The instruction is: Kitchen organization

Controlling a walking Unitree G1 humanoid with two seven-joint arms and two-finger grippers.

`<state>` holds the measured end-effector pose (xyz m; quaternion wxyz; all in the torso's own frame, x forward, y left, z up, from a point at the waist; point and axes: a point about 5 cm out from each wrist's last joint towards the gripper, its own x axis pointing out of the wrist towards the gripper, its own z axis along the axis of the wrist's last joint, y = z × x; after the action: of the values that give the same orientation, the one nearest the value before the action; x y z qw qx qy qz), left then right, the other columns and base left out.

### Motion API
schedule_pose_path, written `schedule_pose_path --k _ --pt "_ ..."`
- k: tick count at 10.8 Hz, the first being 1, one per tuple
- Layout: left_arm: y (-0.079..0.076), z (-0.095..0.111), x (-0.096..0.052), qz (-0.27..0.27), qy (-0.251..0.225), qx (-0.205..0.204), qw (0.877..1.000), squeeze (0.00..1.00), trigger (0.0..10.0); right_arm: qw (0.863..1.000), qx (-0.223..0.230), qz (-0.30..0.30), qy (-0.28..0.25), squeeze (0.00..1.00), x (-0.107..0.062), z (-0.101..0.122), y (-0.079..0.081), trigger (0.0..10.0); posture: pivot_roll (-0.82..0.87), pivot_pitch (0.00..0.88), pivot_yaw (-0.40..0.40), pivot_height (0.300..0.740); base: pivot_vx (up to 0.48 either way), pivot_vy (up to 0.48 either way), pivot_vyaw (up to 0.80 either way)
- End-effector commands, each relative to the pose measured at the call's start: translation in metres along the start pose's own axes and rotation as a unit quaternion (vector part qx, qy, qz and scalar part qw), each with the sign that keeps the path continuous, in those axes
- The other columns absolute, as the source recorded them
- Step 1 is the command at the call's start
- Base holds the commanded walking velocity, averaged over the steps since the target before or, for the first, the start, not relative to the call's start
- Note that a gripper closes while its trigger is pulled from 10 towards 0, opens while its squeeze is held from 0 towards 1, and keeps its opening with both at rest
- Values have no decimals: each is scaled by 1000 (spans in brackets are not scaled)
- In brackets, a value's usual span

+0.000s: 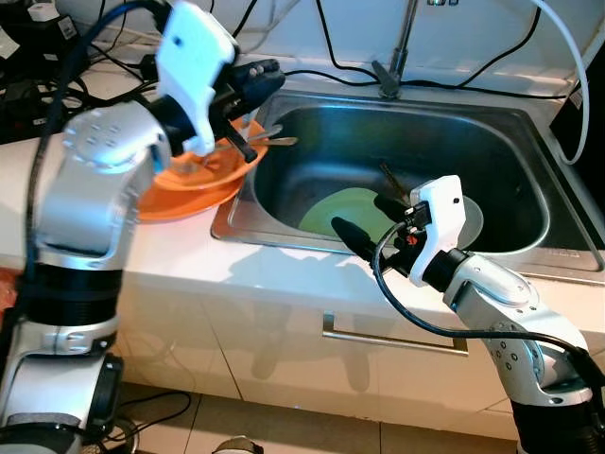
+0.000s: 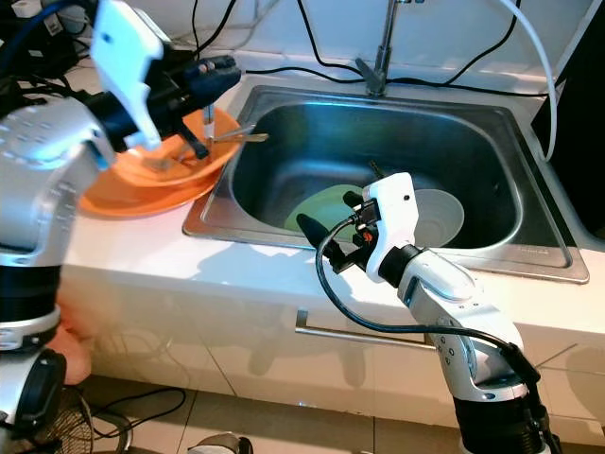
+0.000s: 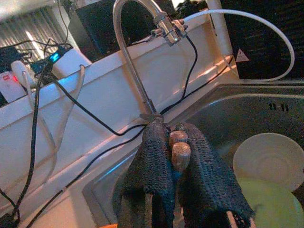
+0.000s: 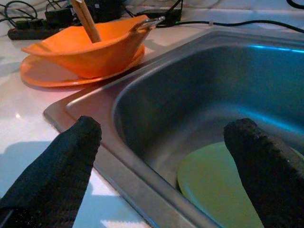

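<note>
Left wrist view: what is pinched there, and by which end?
The left tool grips wooden chopsticks by their top ends, above the orange bowl. The right tool holds nothing.
</note>
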<state>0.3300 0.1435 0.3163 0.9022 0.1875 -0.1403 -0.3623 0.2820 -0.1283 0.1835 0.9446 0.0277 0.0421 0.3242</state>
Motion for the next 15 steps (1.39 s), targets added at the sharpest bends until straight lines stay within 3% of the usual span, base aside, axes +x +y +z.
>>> schedule_pose_path --k 1,5,9,10,12,13,15 --pt "-4 -2 3 -27 4 -22 999 0 0 1000 -9 1 -4 376 2 4 -2 10000 84 56 -9 740 0 0 0" --pt "14 -2 -7 9 27 15 999 0 0 1000 -12 -1 -6 376 2 4 -4 10000 84 36 -15 740 0 0 0" --pt "33 13 -14 47 -7 13 999 0 0 1000 -13 -3 -7 376 3 3 -6 10000 89 34 -17 740 0 0 0" --pt "37 22 -16 48 -36 -14 998 0 0 1000 -12 -3 -7 376 4 3 -6 10000 90 33 -16 740 0 0 0" --pt "44 36 -19 49 -63 -26 996 0 0 1000 -11 -4 -7 373 4 2 -6 10000 91 31 -13 740 0 0 0" --pt "53 48 -22 67 -98 -46 992 0 0 1000 -11 -5 -8 376 4 2 -6 10000 92 25 -13 740 0 0 0" --pt "57 56 -22 80 -145 -95 981 0 0 1000 -12 -4 -10 376 5 1 -5 10000 92 5 -14 740 0 0 0"
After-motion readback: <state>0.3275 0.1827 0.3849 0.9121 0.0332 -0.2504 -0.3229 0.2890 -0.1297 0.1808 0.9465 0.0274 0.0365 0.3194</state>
